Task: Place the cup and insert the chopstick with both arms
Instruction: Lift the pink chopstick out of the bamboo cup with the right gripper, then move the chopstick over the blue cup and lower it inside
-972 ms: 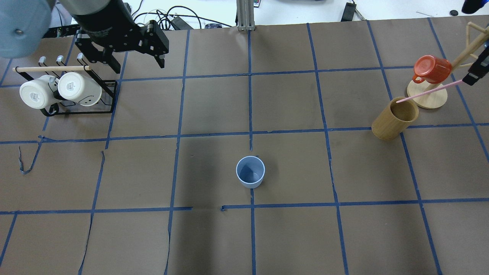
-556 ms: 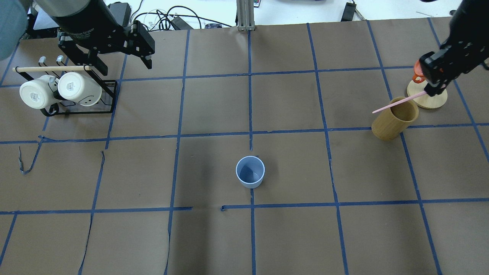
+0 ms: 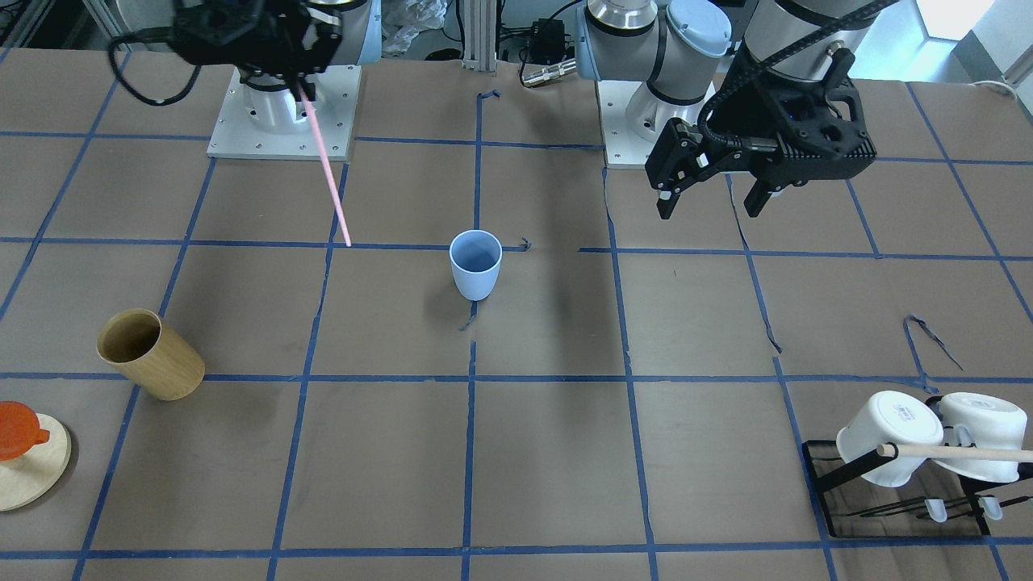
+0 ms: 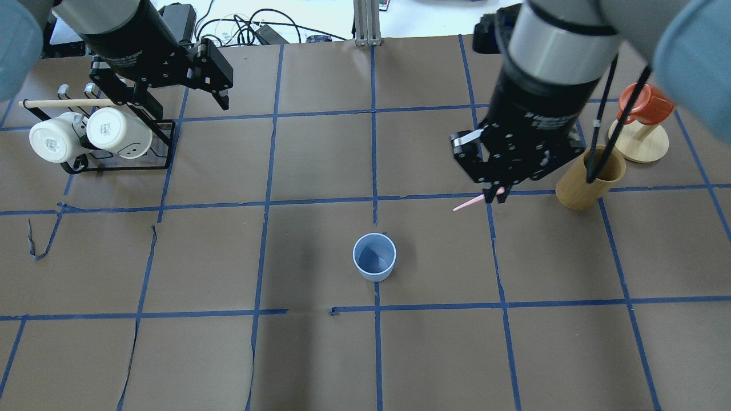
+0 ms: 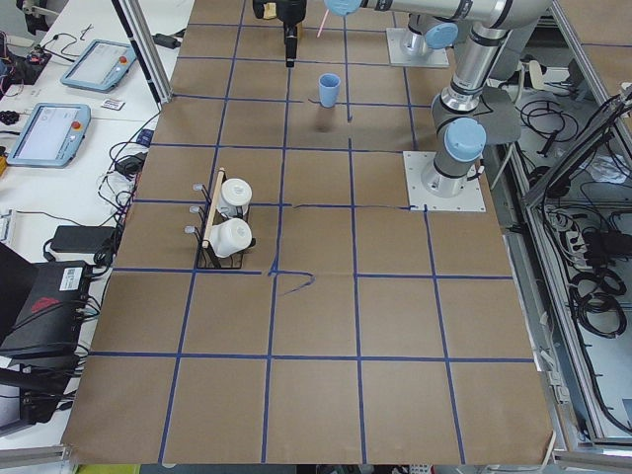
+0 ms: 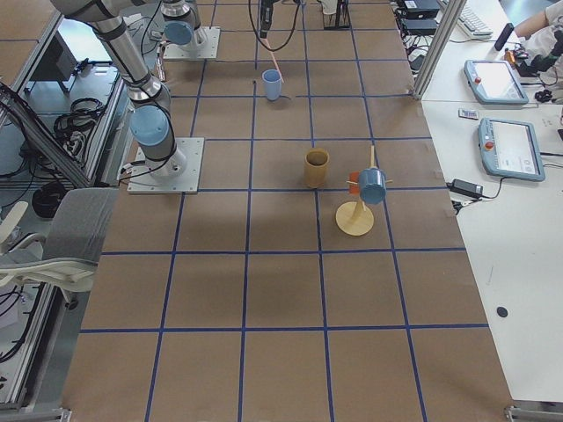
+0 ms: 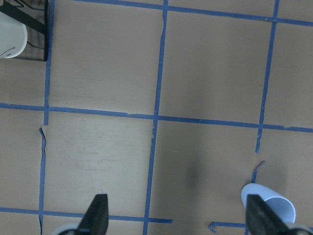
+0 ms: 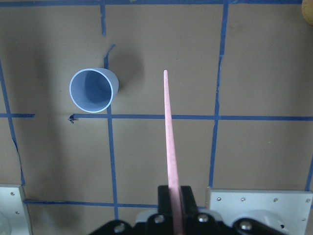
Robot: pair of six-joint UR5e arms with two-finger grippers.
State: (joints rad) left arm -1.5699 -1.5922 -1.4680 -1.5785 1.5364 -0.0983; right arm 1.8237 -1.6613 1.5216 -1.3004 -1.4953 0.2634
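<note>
The pale blue cup (image 4: pixel 374 257) stands upright and empty near the table's middle; it also shows in the front view (image 3: pixel 475 262) and the right wrist view (image 8: pixel 94 90). My right gripper (image 4: pixel 495 194) is shut on the pink chopstick (image 4: pixel 469 204) and holds it in the air, slanting down. In the right wrist view the chopstick (image 8: pixel 169 137) has its tip to the right of the cup, apart from it. My left gripper (image 4: pixel 187 105) is open and empty, high over the back left by the mug rack; its fingers (image 7: pixel 100 215) frame bare table.
A tan wooden cup (image 4: pixel 591 180) stands right of my right gripper. A mug tree with an orange mug (image 4: pixel 645 105) is at the back right. A black rack with two white mugs (image 4: pixel 91 134) and a wooden rod (image 4: pixel 74 103) is at the back left.
My right arm has swung from the far right, past the wooden cup, toward the table's middle with the chopstick in its grip. My left gripper shifted slightly left, then held.
</note>
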